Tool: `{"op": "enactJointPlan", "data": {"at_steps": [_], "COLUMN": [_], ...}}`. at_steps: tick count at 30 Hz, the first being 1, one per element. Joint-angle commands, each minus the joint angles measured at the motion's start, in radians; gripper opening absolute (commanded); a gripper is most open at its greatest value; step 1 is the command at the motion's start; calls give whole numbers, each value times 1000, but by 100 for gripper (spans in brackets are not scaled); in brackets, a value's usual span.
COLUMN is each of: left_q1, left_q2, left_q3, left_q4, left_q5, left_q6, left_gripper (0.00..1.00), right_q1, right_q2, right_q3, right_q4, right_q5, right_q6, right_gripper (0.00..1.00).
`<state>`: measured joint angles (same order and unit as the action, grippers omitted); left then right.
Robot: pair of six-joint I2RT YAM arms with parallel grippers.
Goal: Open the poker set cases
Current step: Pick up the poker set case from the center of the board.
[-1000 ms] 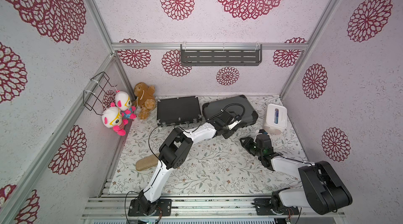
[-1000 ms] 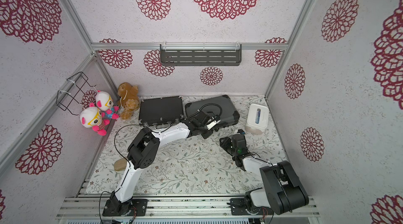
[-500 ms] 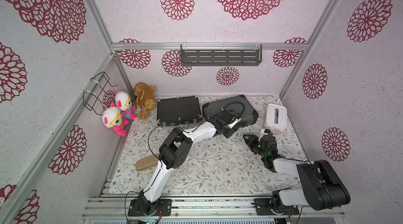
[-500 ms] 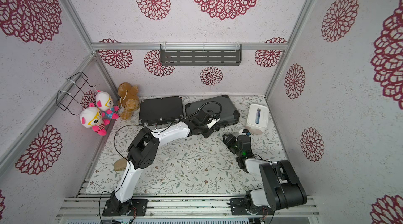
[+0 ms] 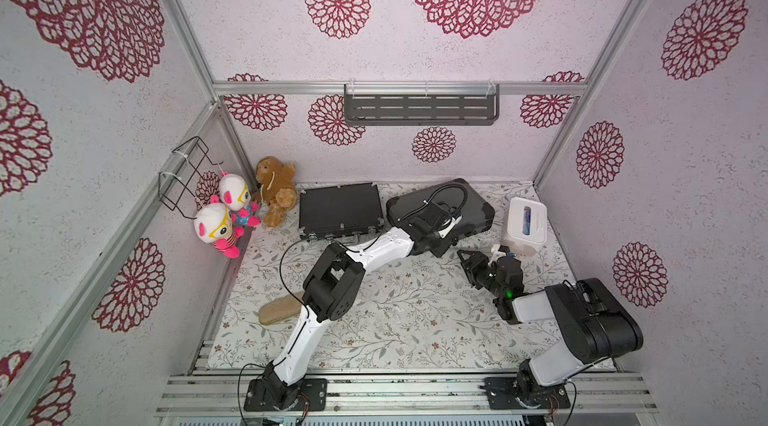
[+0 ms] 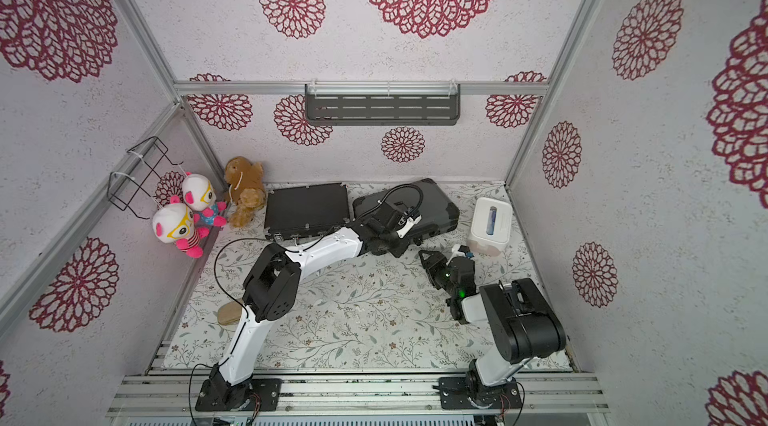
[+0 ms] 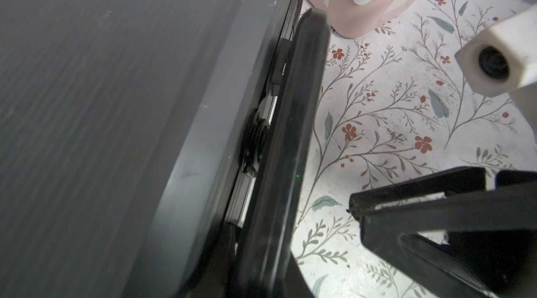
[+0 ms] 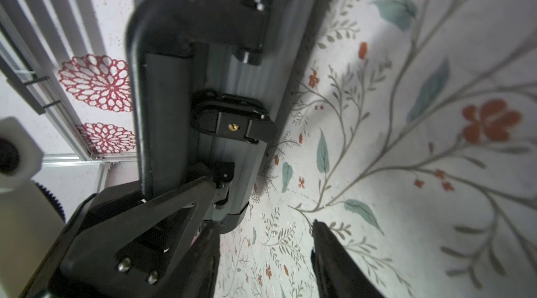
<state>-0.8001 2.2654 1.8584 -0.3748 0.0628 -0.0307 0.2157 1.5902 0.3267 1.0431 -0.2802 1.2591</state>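
Firstly, left gripper (image 8: 216,185): fingers (image 8: 174,203) closed around the black handle (image 8: 225,173) on the front wall of the dark-grey case (image 5: 473,206).
Item, just past those tips along the same wall: a black latch (image 8: 232,125) with a brass keyhole. The case is shut, its front edge lifted off the floral cloth (image 5: 395,312).
Item, right gripper (image 8: 266,256): fingers (image 8: 334,258) held apart, only cloth between them, nothing gripped; close beside the left fingertips, apart from the case front.
Item, just beside the right gripper, on the side away from the left one: white tissue box (image 5: 525,222).
Item, beyond the left gripper, on the side away from the right fingers: slim black case (image 5: 338,208), flat, lid down, next to the dark-grey one.
Item, farther out past that case: brown plush bear (image 5: 276,191), two white-and-pink dolls (image 5: 214,226), a wire rack (image 5: 187,179) on the wall.
Item, well back from both sets of fingers, by the left arm (image 5: 316,320): a tan oblong object (image 5: 278,309)
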Motion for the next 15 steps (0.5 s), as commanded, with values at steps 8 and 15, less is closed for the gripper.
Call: {"op": "enactJointPlan", "data": {"at_steps": [8,15], "left_q1": [-4,-5], "left_q2": [-182,-176], "left_q3": [112,128], "left_q4": [197,198], "left_q5": [31,33], "left_q6": [-146,-152], "left_gripper": [0,0], "right_q1": [-6,2], "right_q2": [291,332], "right_q3": [-13,23], "right_q4": [625,642], "right_q5": [14,22], "right_q6": [243,236], "right_gripper": [59,59]}}
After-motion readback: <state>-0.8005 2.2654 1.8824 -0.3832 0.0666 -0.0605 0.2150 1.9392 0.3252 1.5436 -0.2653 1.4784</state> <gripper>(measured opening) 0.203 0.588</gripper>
